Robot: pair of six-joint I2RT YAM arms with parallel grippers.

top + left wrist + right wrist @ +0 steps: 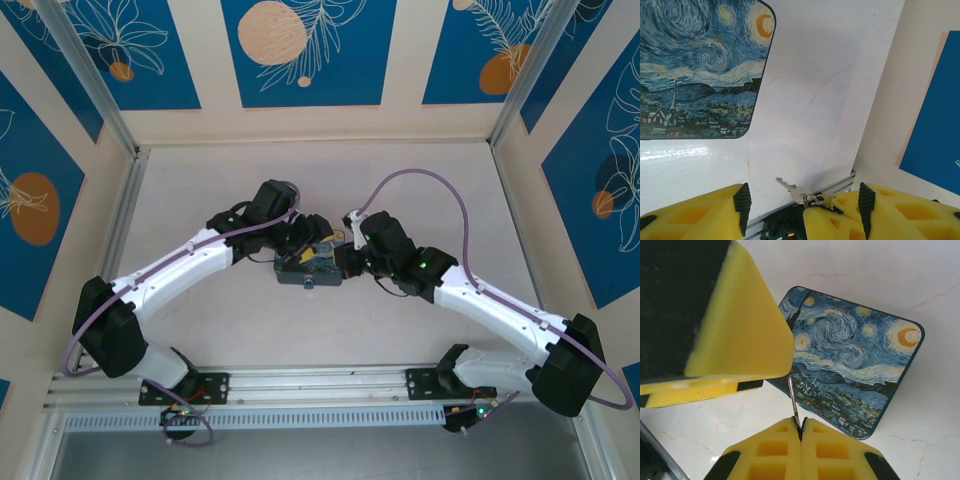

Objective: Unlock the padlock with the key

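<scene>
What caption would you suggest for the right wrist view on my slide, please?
Right claw shut on the key over the painted tin, with a left claw finger beside it.

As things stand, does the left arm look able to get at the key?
Probably yes. The left gripper stands open, with one finger on either side of the key. The key's blade sticks out free of the shut right gripper, which pinches its other end. Nothing lies between, though that gripper's tips crowd the gap.
</scene>
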